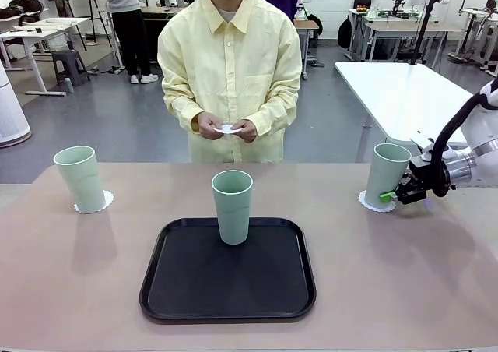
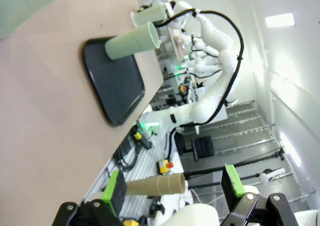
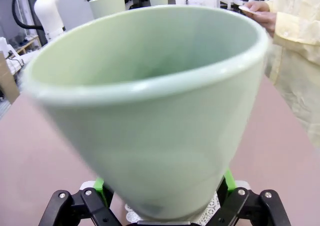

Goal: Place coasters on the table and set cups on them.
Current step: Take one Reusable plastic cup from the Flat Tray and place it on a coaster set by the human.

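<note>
A tan-pink table [image 1: 70,290] seen from the robot's side, with a person in a pale yellow shirt standing at the far edge. A black tray [image 1: 156,290] lies in the middle of the table, and one pale-green cup, the middle cup [image 1: 233,205], stands upright on the far part of the tray.

Toward the robot's left, the left cup [image 1: 80,178] stands on a white lacy coaster, the left coaster [image 1: 105,202], well apart from the tray. Toward the robot's right, the right cup [image 1: 387,173] stands on the right coaster [image 1: 367,204], whose scalloped edge shows around the cup's base.

The right gripper [image 1: 389,195] reaches in from the right side at the foot of the right cup. In the right wrist view its two fingers straddle the cup's lower part, a green pad close on each side. I cannot tell whether the pads press on the cup or stand just clear of it.

The left gripper [image 2: 173,182] is off the table with its fingers spread wide and nothing between them.

The person's hands [image 1: 208,124] are held together at waist height, pinching a third coaster, the held coaster [image 1: 226,129], above the table's far edge.
</note>
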Controlling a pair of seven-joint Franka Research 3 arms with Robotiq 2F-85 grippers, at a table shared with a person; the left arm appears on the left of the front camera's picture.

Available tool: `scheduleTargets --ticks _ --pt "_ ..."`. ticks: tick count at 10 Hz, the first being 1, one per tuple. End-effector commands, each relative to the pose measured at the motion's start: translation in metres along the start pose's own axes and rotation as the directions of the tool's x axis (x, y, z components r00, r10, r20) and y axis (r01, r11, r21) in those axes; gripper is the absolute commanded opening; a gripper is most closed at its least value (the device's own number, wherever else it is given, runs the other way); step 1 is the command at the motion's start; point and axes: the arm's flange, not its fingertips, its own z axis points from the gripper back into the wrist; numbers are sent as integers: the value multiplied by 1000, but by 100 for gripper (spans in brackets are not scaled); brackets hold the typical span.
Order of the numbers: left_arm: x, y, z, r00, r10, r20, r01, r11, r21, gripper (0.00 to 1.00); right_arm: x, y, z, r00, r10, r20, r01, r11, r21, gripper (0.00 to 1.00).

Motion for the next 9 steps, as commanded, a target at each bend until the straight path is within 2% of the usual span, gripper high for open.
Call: scheduleTargets --ticks 1,9 --pt "0 -2 1 1000 -2 4 2 1000 -3 100 0 -3 3 1000 25 -4 -25 999 38 100" --pt "0 -2 1 1000 -2 4 2 1000 -3 100 -7 -8 12 1000 -18 -19 19 999 35 100"
